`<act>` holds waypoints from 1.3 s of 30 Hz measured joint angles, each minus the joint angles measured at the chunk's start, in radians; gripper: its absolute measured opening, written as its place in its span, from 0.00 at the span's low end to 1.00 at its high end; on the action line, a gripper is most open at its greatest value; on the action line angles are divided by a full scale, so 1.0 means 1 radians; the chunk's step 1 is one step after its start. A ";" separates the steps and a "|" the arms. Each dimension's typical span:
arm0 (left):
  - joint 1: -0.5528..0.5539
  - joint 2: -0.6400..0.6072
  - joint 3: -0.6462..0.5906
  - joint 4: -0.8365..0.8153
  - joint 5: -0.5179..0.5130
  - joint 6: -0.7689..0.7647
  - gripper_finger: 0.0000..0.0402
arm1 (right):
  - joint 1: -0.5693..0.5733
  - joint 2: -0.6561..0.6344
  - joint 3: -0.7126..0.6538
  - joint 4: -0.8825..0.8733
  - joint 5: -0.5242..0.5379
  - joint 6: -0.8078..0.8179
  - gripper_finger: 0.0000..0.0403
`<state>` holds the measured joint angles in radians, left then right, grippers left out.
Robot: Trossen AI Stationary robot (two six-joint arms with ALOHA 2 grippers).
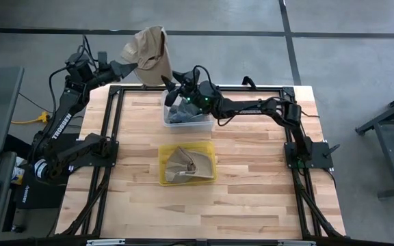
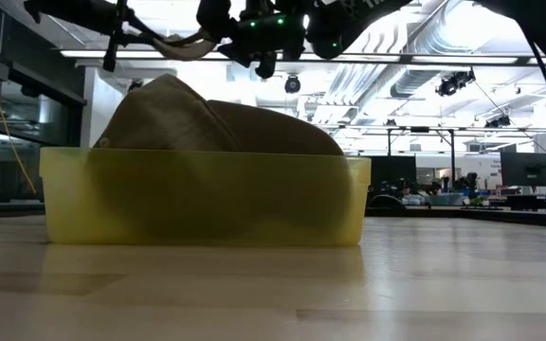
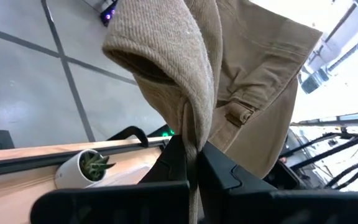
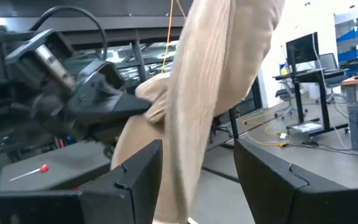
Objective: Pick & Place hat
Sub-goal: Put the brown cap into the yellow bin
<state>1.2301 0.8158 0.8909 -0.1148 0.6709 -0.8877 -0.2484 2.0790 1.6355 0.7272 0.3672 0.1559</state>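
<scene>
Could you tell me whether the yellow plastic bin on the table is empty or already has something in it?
Not empty. The translucent yellow plastic bin holds a tan fabric cap, whose crown rises above the rim in the low view.

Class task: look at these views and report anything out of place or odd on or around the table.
A tan hat hangs beyond the table's far edge, pinched in the shut left gripper; the open right gripper straddles it. Another hat lies crumpled in the yellow bin.

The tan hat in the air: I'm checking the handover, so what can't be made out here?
- Right gripper: the fingers straddle the tan hat, but pad contact is hidden by cloth in the right wrist view.
- Left gripper: shut on the hat; the pinched part is hidden by the fingers.
- Clear bin: contents too small in the high view.
</scene>
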 joint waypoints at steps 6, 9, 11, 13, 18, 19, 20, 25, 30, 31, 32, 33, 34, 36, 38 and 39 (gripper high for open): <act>0.000 0.000 0.000 0.001 0.021 0.001 0.00 | -0.020 0.004 0.029 -0.004 0.001 0.000 0.48; 0.000 0.000 0.000 0.002 0.029 0.001 0.00 | -0.029 0.004 0.039 -0.008 -0.019 0.002 0.48; 0.000 0.000 0.000 0.003 0.034 0.003 0.00 | -0.033 0.004 0.042 -0.003 -0.045 0.020 0.48; 0.000 0.000 0.000 0.003 0.040 0.013 0.00 | -0.035 0.004 0.041 -0.005 -0.066 0.050 0.48; 0.000 0.000 0.000 0.003 0.059 0.019 0.00 | -0.034 0.004 0.041 -0.010 -0.093 0.075 0.43; 0.000 0.000 0.000 0.002 0.061 0.019 0.00 | -0.034 0.004 0.041 -0.013 -0.092 0.075 0.40; 0.000 0.000 0.000 0.003 0.063 0.019 0.00 | -0.034 0.004 0.041 -0.013 -0.094 0.077 0.36; 0.000 0.000 0.000 0.002 0.087 0.019 0.00 | -0.035 0.004 0.041 -0.012 -0.106 0.116 0.14; 0.000 0.000 0.000 0.001 0.107 0.019 0.00 | -0.053 0.004 0.039 -0.011 -0.121 0.147 0.03; 0.000 0.000 0.000 0.000 0.108 0.019 0.00 | -0.056 0.004 0.039 -0.011 -0.136 0.174 0.04; 0.000 0.000 0.000 0.000 0.108 0.019 0.00 | -0.062 0.004 0.039 -0.012 -0.155 0.209 0.03; 0.000 0.000 0.000 0.001 0.106 0.019 0.00 | -0.070 0.004 0.039 -0.012 -0.180 0.231 0.02; 0.000 0.000 0.000 0.002 0.105 0.019 0.00 | -0.077 0.004 0.039 -0.013 -0.200 0.244 0.02; 0.000 0.000 0.000 0.001 0.105 0.019 0.00 | -0.081 0.004 0.039 -0.014 -0.210 0.264 0.02; 0.000 0.000 0.000 0.001 0.107 0.019 0.00 | -0.081 0.004 0.039 -0.013 -0.217 0.279 0.01; 0.000 0.000 0.000 0.002 0.107 0.026 0.00 | -0.081 0.004 0.039 -0.013 -0.217 0.285 0.01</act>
<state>1.2304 0.8158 0.8909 -0.1132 0.7776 -0.8613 -0.3294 2.0830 1.6745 0.7138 0.1497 0.4406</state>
